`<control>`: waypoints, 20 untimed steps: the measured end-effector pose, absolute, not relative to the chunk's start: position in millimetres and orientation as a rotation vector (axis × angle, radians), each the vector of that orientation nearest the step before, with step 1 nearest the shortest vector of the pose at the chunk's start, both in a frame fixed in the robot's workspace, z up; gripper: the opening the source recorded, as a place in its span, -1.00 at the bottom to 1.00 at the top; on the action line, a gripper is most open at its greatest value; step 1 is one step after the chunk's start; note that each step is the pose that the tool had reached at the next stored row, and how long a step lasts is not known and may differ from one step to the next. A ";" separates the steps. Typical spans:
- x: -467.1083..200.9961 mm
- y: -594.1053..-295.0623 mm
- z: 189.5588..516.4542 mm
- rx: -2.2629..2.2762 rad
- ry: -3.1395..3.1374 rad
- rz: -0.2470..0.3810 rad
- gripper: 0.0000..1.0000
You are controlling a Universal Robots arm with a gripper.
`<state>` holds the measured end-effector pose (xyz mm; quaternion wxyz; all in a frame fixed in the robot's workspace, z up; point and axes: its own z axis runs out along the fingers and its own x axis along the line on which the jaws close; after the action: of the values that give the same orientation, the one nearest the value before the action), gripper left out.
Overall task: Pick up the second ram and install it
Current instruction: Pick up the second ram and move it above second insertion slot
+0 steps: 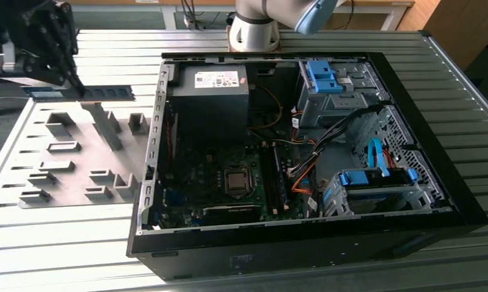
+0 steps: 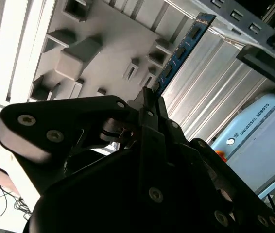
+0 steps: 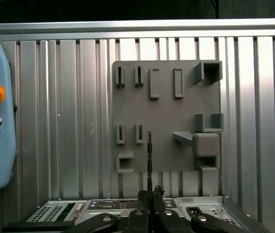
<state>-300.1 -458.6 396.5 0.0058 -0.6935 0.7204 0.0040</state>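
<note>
One claw [image 1: 75,88] clamps the second ram [image 1: 108,92], clear above the grey holder plate [image 1: 73,165].

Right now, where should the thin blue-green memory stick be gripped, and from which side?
Across its two flat faces, coming from its long upper edge: the thin blue-green memory stick is a narrow board standing on edge over the grey holder plate. The gripper is shut on it that way.
</note>
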 end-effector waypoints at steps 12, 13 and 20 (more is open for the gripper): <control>-253.5 -458.6 395.7 -2.171 2.255 0.013 -0.73; -249.5 -458.5 395.6 -2.171 2.255 0.013 -0.73; -225.8 -458.5 395.2 -2.171 2.255 0.013 -0.73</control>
<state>-225.8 -458.5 395.2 0.0058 -0.6935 0.7204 0.0041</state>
